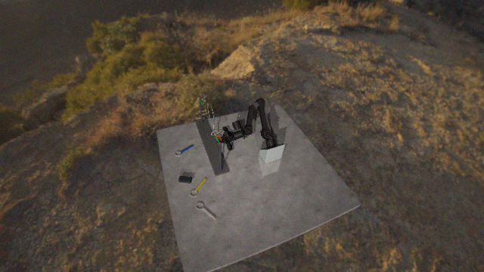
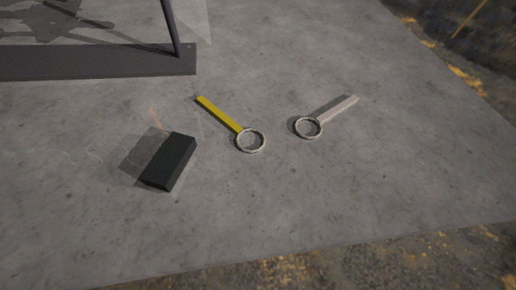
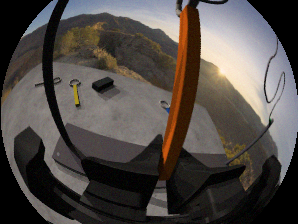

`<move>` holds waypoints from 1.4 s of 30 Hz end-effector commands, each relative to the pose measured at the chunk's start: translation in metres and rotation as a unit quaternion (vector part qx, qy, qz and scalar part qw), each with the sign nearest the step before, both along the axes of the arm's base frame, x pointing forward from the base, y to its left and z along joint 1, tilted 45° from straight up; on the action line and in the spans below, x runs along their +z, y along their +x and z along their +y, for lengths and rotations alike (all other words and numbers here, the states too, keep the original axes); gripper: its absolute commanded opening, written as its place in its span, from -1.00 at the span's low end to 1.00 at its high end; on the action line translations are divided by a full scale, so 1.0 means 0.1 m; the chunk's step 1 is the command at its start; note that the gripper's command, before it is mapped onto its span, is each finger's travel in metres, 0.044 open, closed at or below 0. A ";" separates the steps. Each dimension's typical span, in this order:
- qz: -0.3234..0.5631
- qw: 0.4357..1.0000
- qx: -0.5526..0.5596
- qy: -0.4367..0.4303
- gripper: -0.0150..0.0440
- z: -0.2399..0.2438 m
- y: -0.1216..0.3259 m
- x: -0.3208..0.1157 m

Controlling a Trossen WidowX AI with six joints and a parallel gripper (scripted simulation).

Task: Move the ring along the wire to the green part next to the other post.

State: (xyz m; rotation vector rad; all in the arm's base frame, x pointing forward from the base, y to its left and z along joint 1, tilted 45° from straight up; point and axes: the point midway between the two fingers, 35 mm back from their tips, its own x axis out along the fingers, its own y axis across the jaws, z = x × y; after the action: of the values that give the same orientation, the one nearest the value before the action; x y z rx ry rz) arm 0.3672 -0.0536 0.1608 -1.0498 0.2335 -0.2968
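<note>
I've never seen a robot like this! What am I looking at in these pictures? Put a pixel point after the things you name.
The black thing is a robot arm. Its gripper (image 1: 222, 139) (image 3: 162, 139), like two pinching fingers, is shut on an orange handle (image 1: 218, 137) (image 3: 183, 90), which has a ring on its end.

One picture looks down from high above. Another looks at part of the table (image 1: 265, 211) (image 2: 363, 193) (image 3: 135, 112) from the side. The round one looks out from the robot's wrist.

On the table lie a yellow-handled ring (image 1: 200, 184) (image 2: 219, 114) (image 3: 76, 95), a pale-handled ring (image 1: 207, 212) (image 2: 338, 109), a blue-handled ring (image 1: 187, 149) and a dark block (image 1: 185, 179) (image 2: 169, 161) (image 3: 103, 84).
</note>
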 end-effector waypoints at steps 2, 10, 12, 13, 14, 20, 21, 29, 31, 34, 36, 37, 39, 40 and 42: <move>0.005 0.999 0.002 0.050 -1.00 0.10 -0.01 -0.17; 0.008 0.995 0.004 0.096 -1.00 0.23 -0.02 -0.32; 0.008 0.995 0.004 0.103 -1.00 0.26 -0.02 -0.34; 0.008 0.994 0.004 0.105 -1.00 0.27 -0.02 -0.36; 0.008 0.994 0.005 0.108 -1.00 0.28 -0.02 -0.37; 0.009 0.993 0.005 0.118 -1.00 0.34 -0.02 -0.43; 0.009 0.993 0.005 0.120 -1.00 0.35 -0.02 -0.44; 0.009 0.992 0.006 0.124 -1.00 0.41 -0.02 -0.51; 0.009 0.992 0.006 0.124 -1.00 0.43 -0.02 -0.52; 0.009 0.992 0.006 0.125 -1.00 0.45 -0.02 -0.54; 0.009 0.992 0.006 0.125 -1.00 0.47 -0.02 -0.56; 0.009 0.992 0.006 0.125 -1.00 0.47 -0.02 -0.57; 0.009 0.992 0.006 0.125 -1.00 0.49 -0.02 -0.58; 0.009 0.992 0.006 0.125 -1.00 0.49 -0.02 -0.59; 0.009 0.992 0.007 0.125 -1.00 0.51 -0.02 -0.60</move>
State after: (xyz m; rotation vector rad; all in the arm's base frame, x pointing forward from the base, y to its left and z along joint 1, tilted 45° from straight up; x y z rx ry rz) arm 0.3656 -0.0061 0.1033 -0.8112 0.2750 -0.2383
